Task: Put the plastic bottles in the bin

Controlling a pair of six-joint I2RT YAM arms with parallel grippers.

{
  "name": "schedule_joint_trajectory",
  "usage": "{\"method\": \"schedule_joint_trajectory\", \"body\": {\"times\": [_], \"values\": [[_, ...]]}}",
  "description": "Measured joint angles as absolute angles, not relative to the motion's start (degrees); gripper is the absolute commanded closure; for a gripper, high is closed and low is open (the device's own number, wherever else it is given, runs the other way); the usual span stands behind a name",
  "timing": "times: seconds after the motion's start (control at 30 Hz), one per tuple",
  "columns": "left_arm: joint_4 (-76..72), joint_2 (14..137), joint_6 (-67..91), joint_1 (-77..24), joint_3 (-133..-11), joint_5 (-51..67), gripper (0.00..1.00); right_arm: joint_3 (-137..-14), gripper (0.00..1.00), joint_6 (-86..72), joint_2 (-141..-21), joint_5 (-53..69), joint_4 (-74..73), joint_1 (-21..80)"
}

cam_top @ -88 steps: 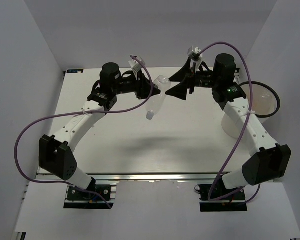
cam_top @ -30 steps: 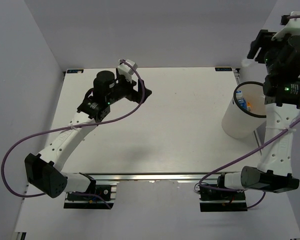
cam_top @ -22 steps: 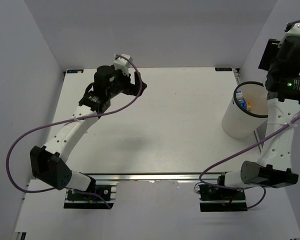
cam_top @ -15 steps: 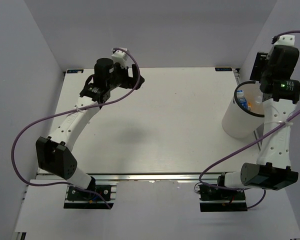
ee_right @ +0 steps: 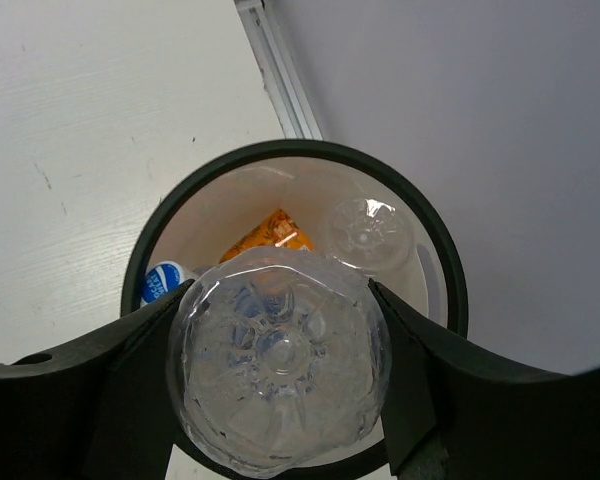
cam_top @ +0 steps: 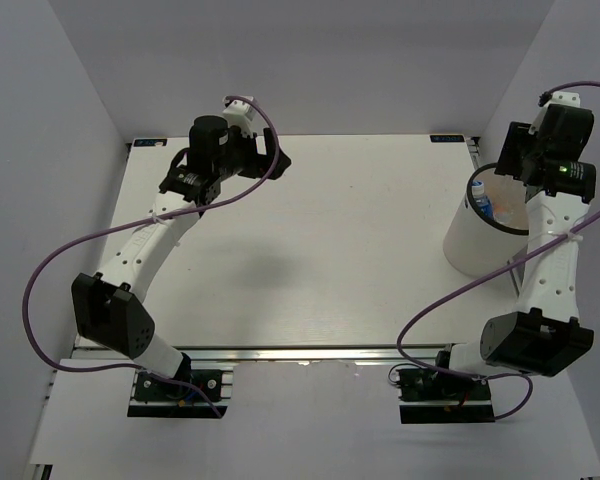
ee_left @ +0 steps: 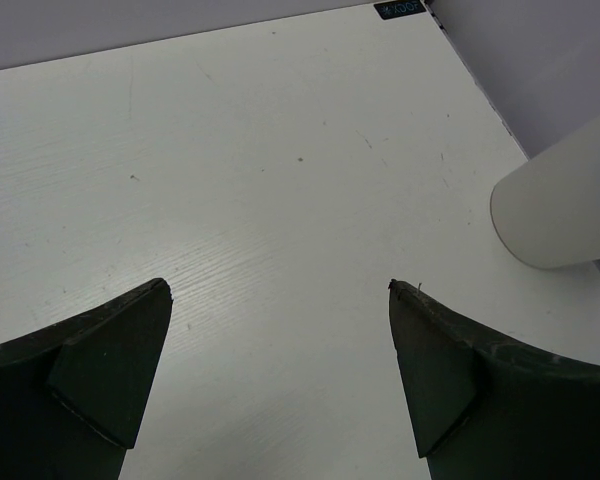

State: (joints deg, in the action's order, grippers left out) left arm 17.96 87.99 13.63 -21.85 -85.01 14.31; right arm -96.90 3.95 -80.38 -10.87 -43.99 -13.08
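Observation:
My right gripper point(ee_right: 278, 300) is shut on a clear unlabelled plastic bottle point(ee_right: 280, 380), whose base faces the wrist camera. It hangs straight above the mouth of the white bin point(ee_right: 300, 150). Inside the bin lie an orange packet point(ee_right: 272, 235), another clear bottle point(ee_right: 365, 235) and a blue-labelled bottle point(ee_right: 163, 282). In the top view the right gripper point(cam_top: 512, 160) is over the bin point(cam_top: 480, 245) at the table's right edge. My left gripper point(cam_top: 275, 160) hovers open and empty near the far left of the table; its fingers point(ee_left: 115, 350) frame bare tabletop.
The bin point(ee_left: 570, 200) shows at the right of the left wrist view. Grey walls close in the table on the left, back and right. Purple cables loop from both arms.
The right arm has come down from high above the bin toward its mouth, bottle still held. The left arm has drawn back toward the far left and now holds still.

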Motion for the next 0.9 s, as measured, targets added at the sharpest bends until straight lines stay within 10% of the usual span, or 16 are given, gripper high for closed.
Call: {"method": "schedule_joint_trajectory", "body": {"times": [0.2, 0.63, 0.9], "values": [[18.0, 88.0, 13.8, -21.8, -83.9, 14.1, 0.02, -95.6, 0.99, 3.0, -82.5, -10.1, -42.2, -14.2], [17.9, 88.0, 14.2, -21.8, -83.7, 14.1, 0.02, -93.2, 0.14, 1.7, -83.9, -5.7, -45.3, -14.5], [17.5, 88.0, 14.5, -21.8, -83.4, 14.1, 0.02, -96.6, 0.11, 2.2, -78.9, -3.3, -45.1, -14.5]]}}
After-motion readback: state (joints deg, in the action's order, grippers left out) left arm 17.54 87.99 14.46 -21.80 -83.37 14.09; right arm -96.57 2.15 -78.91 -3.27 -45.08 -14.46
